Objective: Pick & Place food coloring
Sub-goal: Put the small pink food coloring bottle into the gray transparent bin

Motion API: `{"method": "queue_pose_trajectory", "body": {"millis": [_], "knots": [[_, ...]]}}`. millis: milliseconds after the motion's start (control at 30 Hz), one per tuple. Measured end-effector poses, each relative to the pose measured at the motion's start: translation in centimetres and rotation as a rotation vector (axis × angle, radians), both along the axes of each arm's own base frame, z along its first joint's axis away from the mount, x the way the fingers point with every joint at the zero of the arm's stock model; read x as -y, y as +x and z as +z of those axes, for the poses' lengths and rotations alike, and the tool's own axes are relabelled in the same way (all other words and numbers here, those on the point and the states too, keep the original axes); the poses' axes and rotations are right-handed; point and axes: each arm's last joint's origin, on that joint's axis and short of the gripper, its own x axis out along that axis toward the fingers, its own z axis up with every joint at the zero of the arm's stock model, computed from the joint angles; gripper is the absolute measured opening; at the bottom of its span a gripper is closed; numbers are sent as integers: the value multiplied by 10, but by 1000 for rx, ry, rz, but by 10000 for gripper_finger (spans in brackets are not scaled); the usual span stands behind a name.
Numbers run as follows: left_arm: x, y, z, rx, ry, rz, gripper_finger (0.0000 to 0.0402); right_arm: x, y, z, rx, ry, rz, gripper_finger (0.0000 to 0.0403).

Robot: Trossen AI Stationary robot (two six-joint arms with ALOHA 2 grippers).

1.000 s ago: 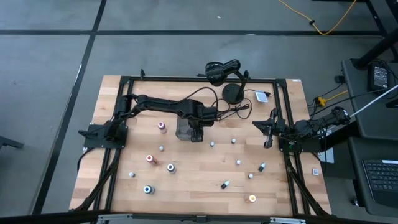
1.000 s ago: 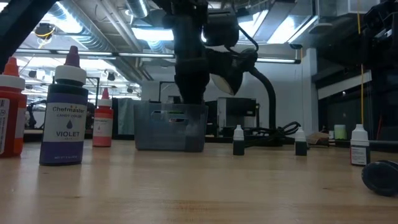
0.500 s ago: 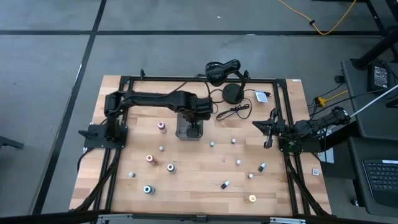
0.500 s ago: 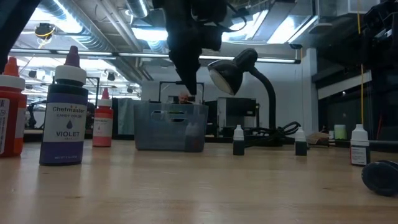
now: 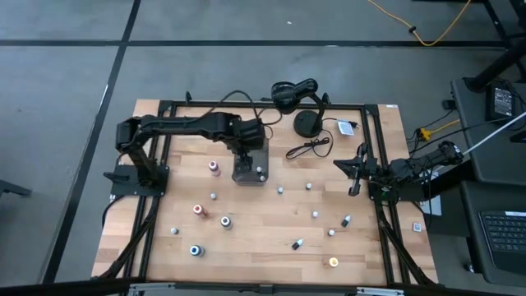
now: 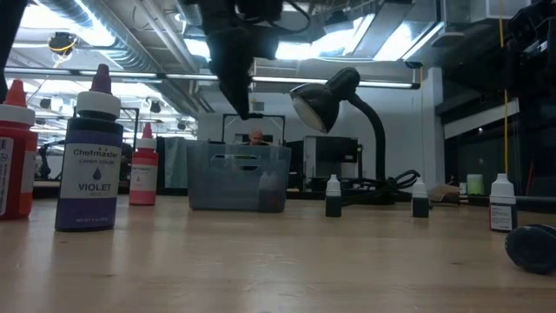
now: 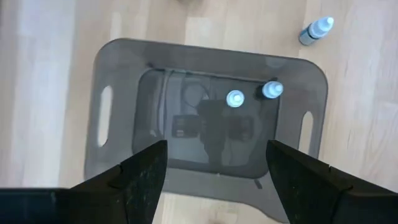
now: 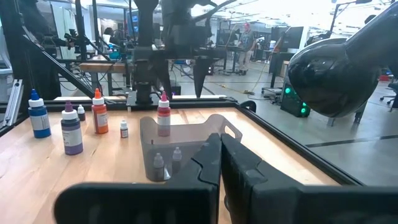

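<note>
Inside the gray tray (image 7: 124, 74), two dropper bottles (image 7: 234, 98) stand upright, caps up.

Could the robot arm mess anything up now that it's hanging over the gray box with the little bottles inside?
Maybe. The left gripper hangs open above the gray tray, where two small bottles stand close together; coming down again, it might tip them. A pink-capped bottle stands near the tray on the arm's side, so a low swing might knock it. The right gripper waits at the table's right edge.
</note>
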Motion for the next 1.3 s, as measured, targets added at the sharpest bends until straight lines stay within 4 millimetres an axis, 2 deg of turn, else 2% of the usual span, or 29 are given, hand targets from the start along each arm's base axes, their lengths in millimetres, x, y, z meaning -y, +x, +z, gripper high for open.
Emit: {"method": "queue_pose_trajectory", "body": {"millis": [667, 1033, 1300], "knots": [[-21, -94, -11, 12, -37, 314, 268, 0, 0, 0, 0, 0, 0, 15], [-21, -130, -19, 24, -61, 452, 269, 0, 0, 0, 0, 0, 0, 15], [-16, -144, -17, 26, -56, 506, 269, 0, 0, 0, 0, 0, 0, 15]]}}
